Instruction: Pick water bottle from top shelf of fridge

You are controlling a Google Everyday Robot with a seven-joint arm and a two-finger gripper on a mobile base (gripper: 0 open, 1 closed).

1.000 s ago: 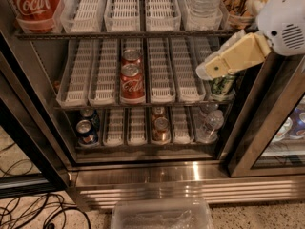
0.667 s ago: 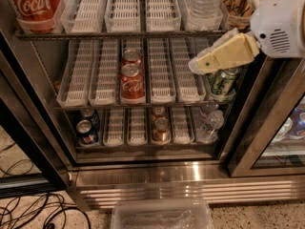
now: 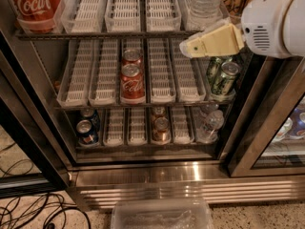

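The water bottle (image 3: 205,1), clear and ribbed, stands in the second lane tray from the right of the top shelf (image 3: 95,34); its top is cut off by the frame edge. The fridge (image 3: 143,161) is open in front of me, with several racks of white slotted trays. My gripper (image 3: 188,46) is a cream wedge on a white arm (image 3: 276,18) coming in from the upper right. Its tip sits in front of the top shelf's front edge, just below and slightly left of the bottle's base, apart from it.
A red Coca-Cola container (image 3: 35,4) stands top left. The middle shelf holds red Coke cans (image 3: 132,80) and green cans (image 3: 224,78). The lower shelf holds blue cans (image 3: 87,128), brown cans (image 3: 161,125) and a small clear bottle (image 3: 209,123). A clear bin (image 3: 162,216) and cables (image 3: 28,213) lie on the floor.
My gripper has moved up and to the left, from beside the middle shelf's right end to the front edge of the top shelf under the bottle.
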